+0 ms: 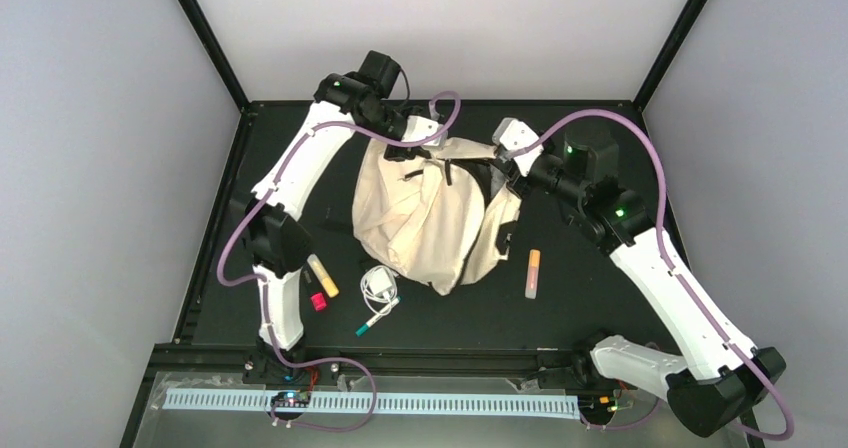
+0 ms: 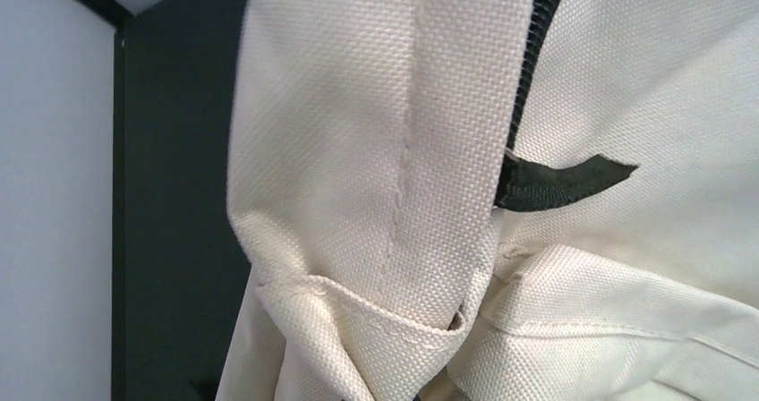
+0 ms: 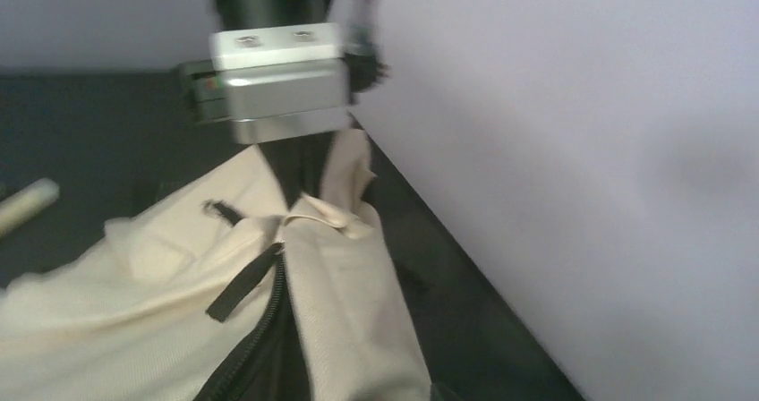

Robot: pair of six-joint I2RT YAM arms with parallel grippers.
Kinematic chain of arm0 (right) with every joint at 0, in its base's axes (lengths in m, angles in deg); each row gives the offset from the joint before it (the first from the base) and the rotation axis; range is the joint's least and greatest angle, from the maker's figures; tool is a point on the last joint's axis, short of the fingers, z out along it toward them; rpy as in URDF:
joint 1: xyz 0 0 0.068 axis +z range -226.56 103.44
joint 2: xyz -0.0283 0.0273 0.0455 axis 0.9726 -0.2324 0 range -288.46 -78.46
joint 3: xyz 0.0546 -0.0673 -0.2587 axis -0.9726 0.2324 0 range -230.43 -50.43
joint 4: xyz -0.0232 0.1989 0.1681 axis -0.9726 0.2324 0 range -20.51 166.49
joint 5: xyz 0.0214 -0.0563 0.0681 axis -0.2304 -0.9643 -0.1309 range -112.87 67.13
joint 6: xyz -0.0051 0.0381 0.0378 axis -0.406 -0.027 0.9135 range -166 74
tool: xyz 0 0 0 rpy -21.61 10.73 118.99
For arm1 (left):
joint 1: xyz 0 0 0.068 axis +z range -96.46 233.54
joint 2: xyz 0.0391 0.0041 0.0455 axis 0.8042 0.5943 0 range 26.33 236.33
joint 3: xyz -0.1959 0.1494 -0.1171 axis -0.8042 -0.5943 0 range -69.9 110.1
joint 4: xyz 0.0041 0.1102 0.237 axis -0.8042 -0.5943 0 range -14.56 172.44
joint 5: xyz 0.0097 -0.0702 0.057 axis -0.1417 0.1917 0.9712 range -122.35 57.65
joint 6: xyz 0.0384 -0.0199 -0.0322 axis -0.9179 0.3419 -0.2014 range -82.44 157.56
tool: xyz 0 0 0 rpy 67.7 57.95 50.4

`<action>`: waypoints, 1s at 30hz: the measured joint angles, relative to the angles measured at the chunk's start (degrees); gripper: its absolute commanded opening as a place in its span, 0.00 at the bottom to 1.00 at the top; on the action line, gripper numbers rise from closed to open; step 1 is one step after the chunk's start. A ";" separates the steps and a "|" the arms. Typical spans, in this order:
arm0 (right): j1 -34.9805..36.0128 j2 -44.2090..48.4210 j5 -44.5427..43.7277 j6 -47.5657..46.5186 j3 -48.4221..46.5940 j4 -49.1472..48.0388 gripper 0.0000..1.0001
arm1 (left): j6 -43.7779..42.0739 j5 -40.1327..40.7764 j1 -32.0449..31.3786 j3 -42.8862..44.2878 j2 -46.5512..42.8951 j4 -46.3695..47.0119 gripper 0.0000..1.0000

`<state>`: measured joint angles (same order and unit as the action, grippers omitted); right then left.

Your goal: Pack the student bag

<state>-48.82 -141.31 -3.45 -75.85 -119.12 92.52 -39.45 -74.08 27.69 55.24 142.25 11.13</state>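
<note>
Left pincer (image 3: 300, 191) clamped on far top edge of student bag (image 1: 430, 218); right pincer (image 1: 512, 160) at bag's right edge, grip unclear

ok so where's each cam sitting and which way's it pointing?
Top external: above and behind the bases, looking down at the table and student bag; both arms show, left hand and right hand at the bag's far end.
Left wrist: pressed close to bag fabric, on its zipper and black tab; own fingers not visible.
Right wrist: high beside the bag, facing the left hand pinching the fabric; own fingers not visible.
Shared: all see the bag; both wrist views show a zipper with a black tab.
</note>
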 measured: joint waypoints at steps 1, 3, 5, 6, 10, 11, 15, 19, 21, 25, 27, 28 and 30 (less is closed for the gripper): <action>-0.07 0.55 -1.51 1.84 0.28 -0.39 0.45 | 1.25 0.98 0.00 -1.01 -1.09 0.26 0.02; -0.15 1.53 -4.48 5.86 0.48 -0.76 0.53 | 4.68 3.30 0.04 -2.10 -3.19 0.35 0.02; -0.20 2.10 -7.21 10.51 0.39 -0.24 0.56 | 9.09 5.81 0.02 -2.16 -4.68 0.61 0.01; -0.20 2.16 -8.17 12.79 0.20 0.61 0.58 | 11.50 7.37 0.00 -2.25 -5.46 0.90 0.02; -0.20 2.69 -10.64 20.81 -0.70 4.52 0.59 | 18.60 13.22 -0.11 -3.10 -7.87 1.68 0.02; -0.20 3.43 -11.50 22.80 -0.76 5.42 0.58 | 19.98 14.27 -0.13 -3.63 -8.48 1.86 0.02; -0.20 6.99 -12.94 29.73 -1.79 7.19 0.46 | 24.11 17.20 -0.20 -5.20 -10.23 2.19 0.02; 0.92 8.87 -9.99 37.92 -1.84 5.57 0.38 | 26.97 18.93 -0.39 -5.31 -10.93 2.32 0.02; 3.96 8.72 -8.66 42.51 0.24 2.12 0.36 | 28.15 19.47 -0.52 -5.31 -11.08 2.34 0.02; 12.83 4.48 -9.46 48.52 4.46 -3.91 0.32 | 29.53 19.74 -0.79 -5.66 -11.37 2.36 0.02; 15.34 0.81 -10.69 50.29 4.68 -5.88 0.32 | 29.97 19.82 -0.90 -5.92 -11.69 2.40 0.02; 16.13 -1.27 -11.37 51.23 4.68 -7.39 0.32 | 30.16 19.87 -0.94 -6.21 -11.96 2.45 0.02; 16.70 -4.07 -12.44 52.50 4.66 -9.49 0.33 | 30.45 19.89 -1.14 -6.95 -12.57 2.71 0.02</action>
<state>-32.12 -145.38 -15.88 -23.35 -114.46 83.03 -9.00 -54.19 26.55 48.29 129.69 13.84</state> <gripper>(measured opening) 0.324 0.026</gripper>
